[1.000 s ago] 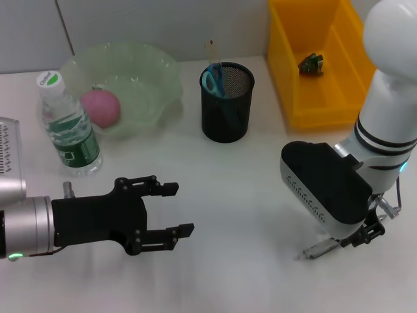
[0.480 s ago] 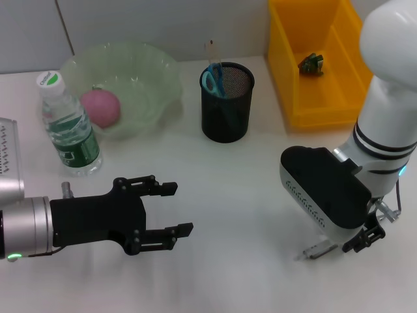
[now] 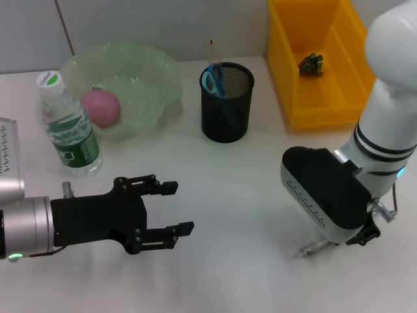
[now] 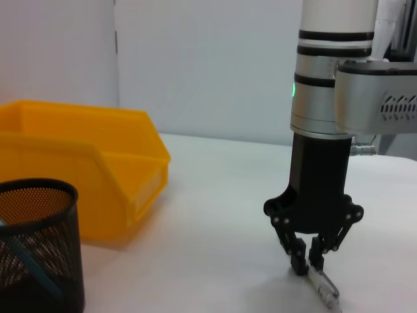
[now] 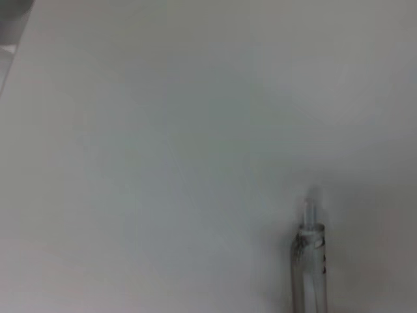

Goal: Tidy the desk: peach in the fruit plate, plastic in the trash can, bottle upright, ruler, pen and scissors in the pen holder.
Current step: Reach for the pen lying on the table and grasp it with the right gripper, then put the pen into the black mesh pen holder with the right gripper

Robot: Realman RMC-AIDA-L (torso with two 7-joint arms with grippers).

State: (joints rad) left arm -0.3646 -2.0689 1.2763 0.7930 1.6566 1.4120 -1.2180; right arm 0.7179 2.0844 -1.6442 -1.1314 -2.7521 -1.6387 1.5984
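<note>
The right gripper (image 4: 311,262) fingers are closing on the pen (image 4: 324,288) end near the counter's (image 3: 247,195) front-right corner; it may slip. The left gripper (image 3: 166,210) is released.

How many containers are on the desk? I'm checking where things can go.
3: the green fruit plate at the back left, the black mesh pen holder in the middle, and the yellow bin at the back right. No others show.
</note>
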